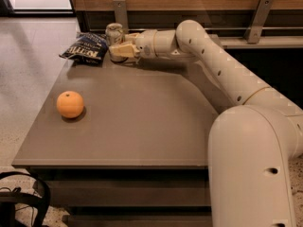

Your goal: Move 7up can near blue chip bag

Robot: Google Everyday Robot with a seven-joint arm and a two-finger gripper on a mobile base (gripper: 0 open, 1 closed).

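The 7up can (114,31) stands upright at the far left of the table, just right of the blue chip bag (88,48), which lies flat with white lettering up. My gripper (120,45) is at the can's right side and front, right against its lower part and partly hiding it. Only the can's top, upper body and bottom end show. The arm reaches in from the right across the table's back edge.
An orange (70,104) sits on the left part of the grey table (142,122). A wooden wall with metal brackets (259,13) runs behind the table. A black cable loop (23,197) lies on the floor at the lower left.
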